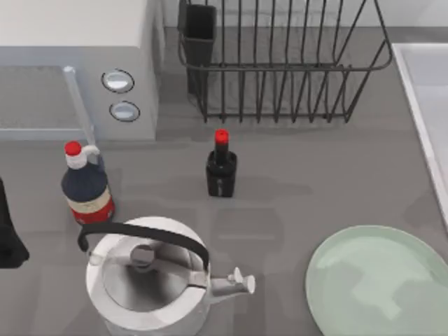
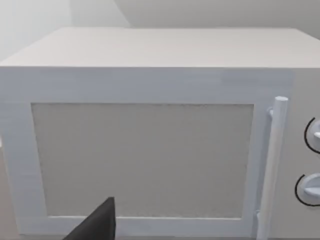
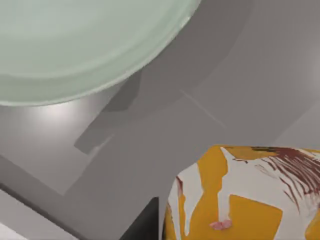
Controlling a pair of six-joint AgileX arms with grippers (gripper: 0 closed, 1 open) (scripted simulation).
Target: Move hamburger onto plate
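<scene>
The hamburger (image 3: 240, 195) is a rounded cream-white item with orange and yellow patches, close up in the right wrist view and cut off by the picture's edge. A dark part of my right gripper (image 3: 147, 224) sits right against its side. The plate (image 1: 381, 280), round and pale mint green, lies at the table's front right. Its rim (image 3: 125, 60) is a short stretch of grey table away from the hamburger. My left gripper (image 1: 8, 234) hangs at the table's left edge, facing the microwave.
A white microwave (image 1: 77, 63) stands at the back left, a black wire dish rack (image 1: 280, 63) behind the middle. A dark red-capped bottle (image 1: 86, 185), a small black bottle (image 1: 221, 168) and a white-and-steel kettle (image 1: 150, 276) stand left of the plate.
</scene>
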